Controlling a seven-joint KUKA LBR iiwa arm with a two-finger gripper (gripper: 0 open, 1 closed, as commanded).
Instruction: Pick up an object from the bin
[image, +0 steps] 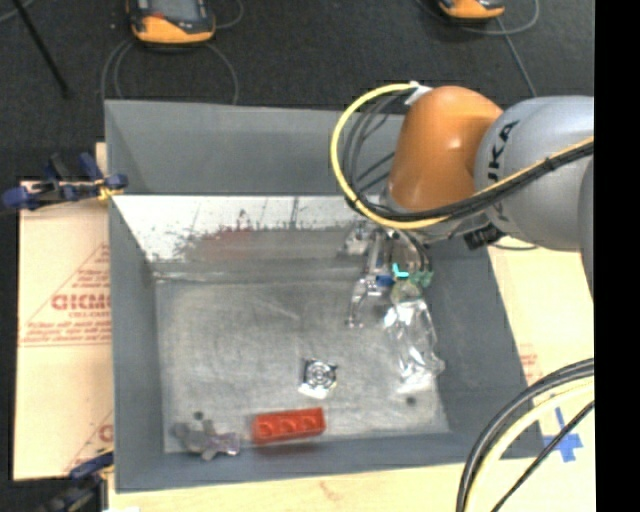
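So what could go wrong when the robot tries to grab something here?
The arm hangs by the crumpled clear wrapper, near the bin's back wall. The wrapper looks flimsy and might slip or crumple away. Going down so close to the wall, the arm could bump it.

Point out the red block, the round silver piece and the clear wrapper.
red block (288, 426), camera view, its top middle.
round silver piece (319, 376), camera view, its centre.
clear wrapper (412, 345), camera view, its crumpled middle.

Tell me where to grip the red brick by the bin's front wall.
Probably take the red brick across its long sides at mid-length, from straight above: it lies flat along the bin's front wall, and a grey figure-shaped piece crowds one end.
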